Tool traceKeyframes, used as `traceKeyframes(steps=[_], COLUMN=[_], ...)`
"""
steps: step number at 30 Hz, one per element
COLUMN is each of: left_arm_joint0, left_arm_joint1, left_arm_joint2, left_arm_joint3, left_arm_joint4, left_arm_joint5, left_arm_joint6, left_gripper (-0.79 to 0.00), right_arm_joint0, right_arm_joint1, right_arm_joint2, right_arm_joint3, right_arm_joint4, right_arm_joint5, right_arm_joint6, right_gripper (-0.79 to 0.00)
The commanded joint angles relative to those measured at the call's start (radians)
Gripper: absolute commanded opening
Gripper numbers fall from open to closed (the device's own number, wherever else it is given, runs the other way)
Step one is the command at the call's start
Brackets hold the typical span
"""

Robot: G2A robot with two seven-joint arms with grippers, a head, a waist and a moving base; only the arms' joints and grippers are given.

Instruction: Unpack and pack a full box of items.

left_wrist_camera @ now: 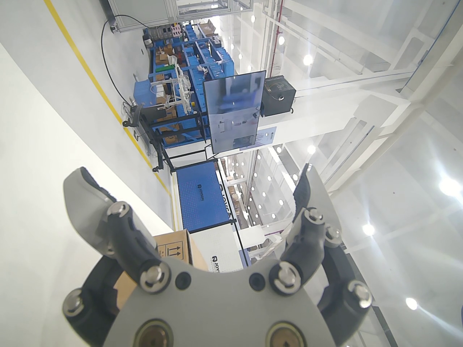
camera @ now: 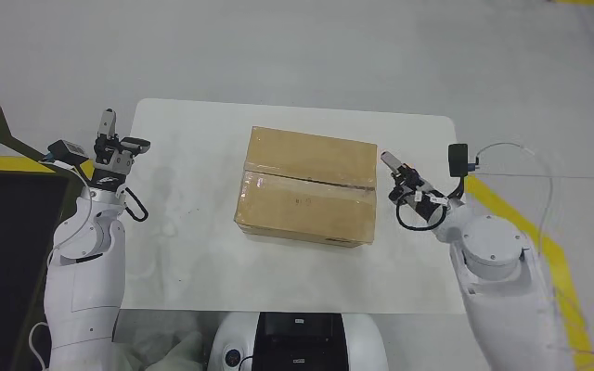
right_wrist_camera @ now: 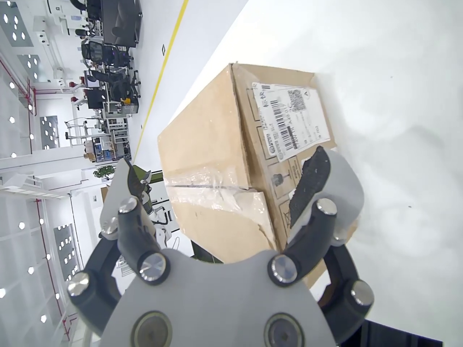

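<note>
A brown cardboard box (camera: 308, 184) stands closed in the middle of the white table (camera: 186, 260), with clear tape along its top seam. My right gripper (camera: 392, 163) is at the box's right end, open, with nothing between its fingers. In the right wrist view the box (right_wrist_camera: 209, 153) lies just beyond the open right gripper (right_wrist_camera: 224, 175), its end face carrying a white label (right_wrist_camera: 289, 117). My left gripper (camera: 109, 130) is off the table's far left corner, open and empty. The left gripper (left_wrist_camera: 191, 185) points up into the room, and a corner of the box (left_wrist_camera: 173, 247) shows behind it.
The table top around the box is bare white. Yellow floor lines run past the table on the left (camera: 23, 164) and right (camera: 543, 241). A black panel (camera: 23, 250) lies on the floor left of the table.
</note>
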Motion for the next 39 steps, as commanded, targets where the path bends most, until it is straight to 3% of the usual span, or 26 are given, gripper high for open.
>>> traceKeyframes(steps=[1,16,34,39], left_arm_joint0=[0.0,0.0,0.0,0.0], left_arm_joint1=[0.0,0.0,0.0,0.0], left_arm_joint2=[0.0,0.0,0.0,0.0], left_arm_joint3=[0.0,0.0,0.0,0.0], left_arm_joint4=[0.0,0.0,0.0,0.0], left_arm_joint5=[0.0,0.0,0.0,0.0], left_arm_joint6=[0.0,0.0,0.0,0.0], left_gripper=[0.0,0.0,0.0,0.0], right_arm_joint0=[-0.018,-0.117,-0.118,-0.098], right_arm_joint1=[0.002,-0.001,-0.001,-0.005], right_arm_joint2=[0.022,0.133,0.124,0.071], right_arm_joint3=[-0.001,0.041,0.044,0.057], right_arm_joint4=[0.006,0.044,0.047,0.091], right_arm_joint5=[-0.028,-0.396,-0.404,-0.46], right_arm_joint6=[-0.015,-0.268,-0.256,-0.212], right_gripper=[0.0,0.0,0.0,0.0])
